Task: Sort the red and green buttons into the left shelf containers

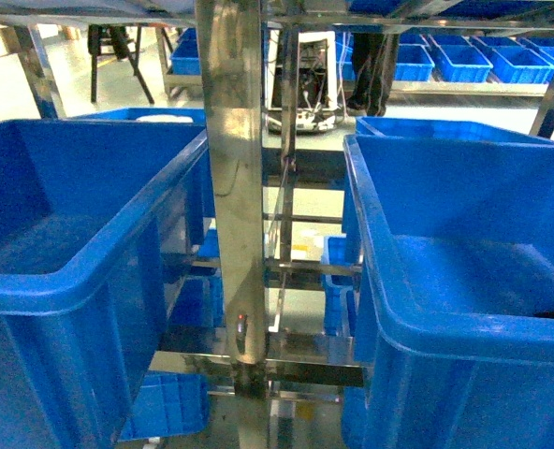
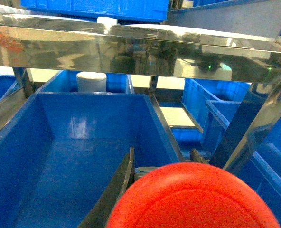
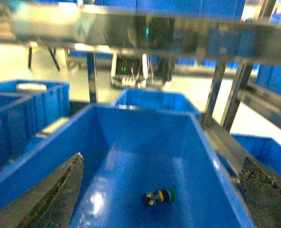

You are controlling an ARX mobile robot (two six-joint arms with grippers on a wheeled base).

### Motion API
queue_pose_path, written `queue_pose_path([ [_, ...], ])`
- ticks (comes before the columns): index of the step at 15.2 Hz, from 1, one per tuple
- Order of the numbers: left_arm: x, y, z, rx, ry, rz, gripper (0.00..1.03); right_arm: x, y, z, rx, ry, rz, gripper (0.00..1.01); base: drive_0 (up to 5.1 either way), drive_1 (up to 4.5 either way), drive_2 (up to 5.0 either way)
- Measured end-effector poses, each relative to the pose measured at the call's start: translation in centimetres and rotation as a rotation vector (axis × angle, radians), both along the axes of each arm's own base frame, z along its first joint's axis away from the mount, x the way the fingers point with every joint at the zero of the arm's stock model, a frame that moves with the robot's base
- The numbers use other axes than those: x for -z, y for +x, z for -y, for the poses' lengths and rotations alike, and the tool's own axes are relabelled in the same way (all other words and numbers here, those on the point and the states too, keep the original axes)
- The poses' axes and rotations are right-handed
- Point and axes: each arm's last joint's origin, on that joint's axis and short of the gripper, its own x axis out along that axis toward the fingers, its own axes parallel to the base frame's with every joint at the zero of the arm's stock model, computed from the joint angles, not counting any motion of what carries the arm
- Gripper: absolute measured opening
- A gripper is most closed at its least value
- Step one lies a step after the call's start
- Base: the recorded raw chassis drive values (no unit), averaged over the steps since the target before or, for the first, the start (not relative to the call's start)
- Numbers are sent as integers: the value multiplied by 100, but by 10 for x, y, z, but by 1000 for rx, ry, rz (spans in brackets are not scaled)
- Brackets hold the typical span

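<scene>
The red button (image 2: 192,199) fills the bottom of the left wrist view, cap toward the camera. My left gripper (image 2: 163,159) is shut on it, one dark finger (image 2: 119,187) on its left and a fingertip (image 2: 197,156) showing behind it. It hangs over the near right corner of a deep blue container (image 2: 83,156). The green button (image 3: 158,197) lies on its side on the floor of another blue container (image 3: 145,142). My right gripper (image 3: 163,159) is open above it, its fingers (image 3: 60,194) wide apart. Neither gripper shows in the head view.
A steel shelf post (image 1: 232,187) stands between the left bin (image 1: 71,271) and the right bin (image 1: 464,281). A steel shelf beam (image 2: 131,47) runs overhead. A white cylinder (image 2: 91,81) sits in a farther bin. More blue bins (image 1: 464,61) line the background.
</scene>
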Motion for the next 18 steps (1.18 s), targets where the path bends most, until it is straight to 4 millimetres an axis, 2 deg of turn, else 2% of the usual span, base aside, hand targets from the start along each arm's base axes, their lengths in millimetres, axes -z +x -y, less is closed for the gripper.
queue_pose_path([
  [1, 0, 0, 0, 3, 0, -1, 27, -13, -10, -4, -3, -16, 75, 98, 0, 0, 0],
  [6, 4, 5, -5, 17, -27, -45, 27, -7, -6, -4, -2, -19, 29, 98, 0, 0, 0],
  [7, 12, 16, -19, -17, -85, -107, 27, -7, -6, -4, -2, -21, 28, 98, 0, 0, 0],
  [8, 23, 49, -30, -73, -83, -122, 27, -7, -6, -4, -1, -22, 28, 98, 0, 0, 0],
  [11, 39, 87, -30, -154, 44, -71, 27, -7, -6, -4, -1, -22, 28, 98, 0, 0, 0],
  [14, 71, 105, -24, -225, 229, -77, 27, -7, -6, -4, -1, -22, 28, 98, 0, 0, 0],
  [18, 96, 127, -27, -223, 279, -166, 27, -7, -6, -4, -1, -22, 28, 98, 0, 0, 0],
])
